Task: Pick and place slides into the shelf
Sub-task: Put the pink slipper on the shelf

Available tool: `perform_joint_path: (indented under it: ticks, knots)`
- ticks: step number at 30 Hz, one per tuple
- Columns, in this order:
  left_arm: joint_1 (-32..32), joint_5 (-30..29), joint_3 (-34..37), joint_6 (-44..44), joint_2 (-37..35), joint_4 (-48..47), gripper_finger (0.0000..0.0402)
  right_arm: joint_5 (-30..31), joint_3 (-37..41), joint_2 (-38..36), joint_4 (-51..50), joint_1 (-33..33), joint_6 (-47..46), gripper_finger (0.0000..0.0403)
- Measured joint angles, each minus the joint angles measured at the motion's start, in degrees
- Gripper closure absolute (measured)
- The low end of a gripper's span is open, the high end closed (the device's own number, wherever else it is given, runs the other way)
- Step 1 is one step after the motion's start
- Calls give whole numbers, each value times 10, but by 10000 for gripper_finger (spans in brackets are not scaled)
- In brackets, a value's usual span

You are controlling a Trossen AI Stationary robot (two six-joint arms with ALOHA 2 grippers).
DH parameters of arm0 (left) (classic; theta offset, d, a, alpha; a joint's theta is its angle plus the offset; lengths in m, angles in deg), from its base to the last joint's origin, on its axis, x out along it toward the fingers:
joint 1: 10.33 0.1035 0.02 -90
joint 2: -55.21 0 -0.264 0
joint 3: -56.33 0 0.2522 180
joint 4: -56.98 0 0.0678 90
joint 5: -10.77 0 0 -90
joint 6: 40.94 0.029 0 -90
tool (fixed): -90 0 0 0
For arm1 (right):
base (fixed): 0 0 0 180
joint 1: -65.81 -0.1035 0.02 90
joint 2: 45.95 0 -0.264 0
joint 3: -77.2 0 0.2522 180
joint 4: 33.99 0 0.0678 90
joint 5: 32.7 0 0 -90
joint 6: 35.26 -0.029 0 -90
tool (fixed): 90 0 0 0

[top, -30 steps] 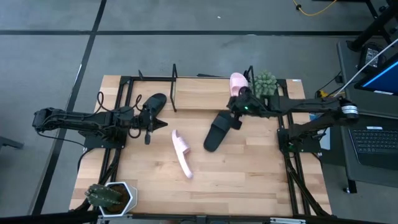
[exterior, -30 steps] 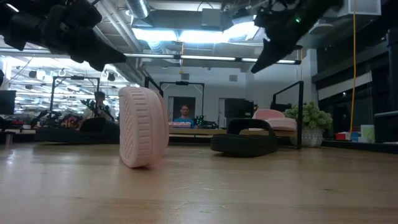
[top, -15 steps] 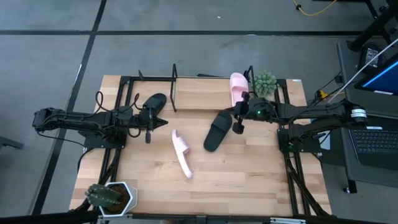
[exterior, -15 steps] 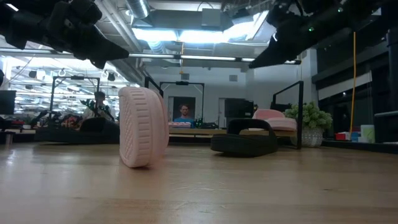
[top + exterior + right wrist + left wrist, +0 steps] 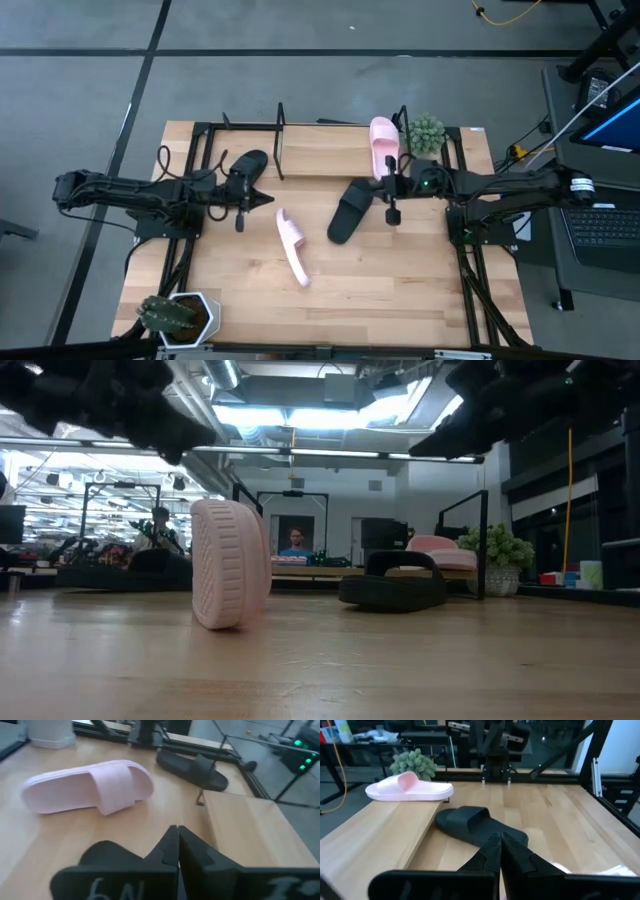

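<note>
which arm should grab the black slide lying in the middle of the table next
Right, probably. Its shut claw hovers just beside the black open-toe slide sandal mid-table, while the left claw sits farther off, near the other black sandal.

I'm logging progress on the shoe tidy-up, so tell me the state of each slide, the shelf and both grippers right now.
Pink slide on shelf: lying flat on the board.
Pink slide on table: tipped on its edge.
Black slide at centre: flat on table, off the shelf.
Black slide at left: beside left gripper.
Shelf: holds one slide.
Left gripper: shut, empty.
Right gripper: shut, empty.
</note>
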Motion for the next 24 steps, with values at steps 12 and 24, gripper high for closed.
perform_joint_path:
  ticks: [12,24]
  knots:
    - [-51,-43,-184,20,137,-163,401,-67,0,-13,-33,0,21,400]
    - [-146,-124,-334,-19,223,-307,401,-67,0,14,-58,-2,-10,392]
